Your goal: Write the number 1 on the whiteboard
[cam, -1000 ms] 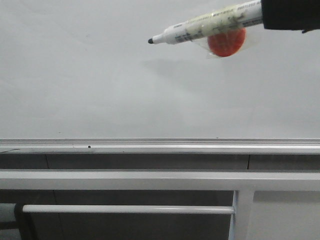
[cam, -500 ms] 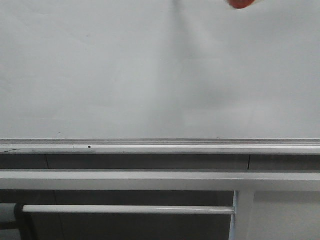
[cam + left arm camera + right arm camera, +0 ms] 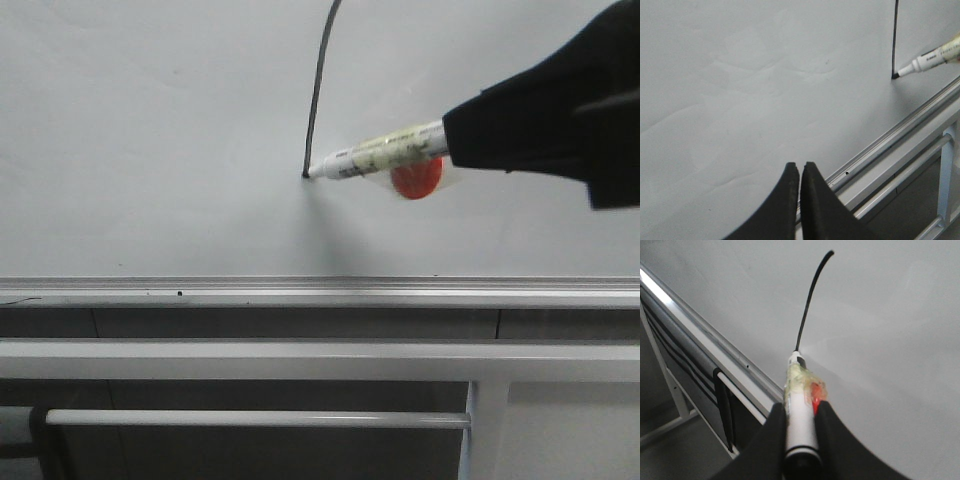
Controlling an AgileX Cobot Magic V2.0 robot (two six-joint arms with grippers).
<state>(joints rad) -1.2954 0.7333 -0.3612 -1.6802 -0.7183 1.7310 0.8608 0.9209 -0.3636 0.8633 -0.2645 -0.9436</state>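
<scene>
Across the whiteboard (image 3: 150, 150), we see our right gripper (image 3: 800, 412) jaws pinching the marker (image 3: 375, 155), tip at the near-vertical number 1 (image 3: 315, 100) stroke's lower end, upper centre.

We can read one sign: a thin black marker stroke, the number 1 (image 3: 316, 95), on the pale grey-white whiteboard (image 3: 150, 150); the white marker pen's (image 3: 380, 155) print is illegible.

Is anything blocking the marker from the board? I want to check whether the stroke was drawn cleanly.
Nothing visible does. The right gripper holds the marker with its tip against the whiteboard, at the lower end of the number 1. The left gripper is off to the side.
</scene>
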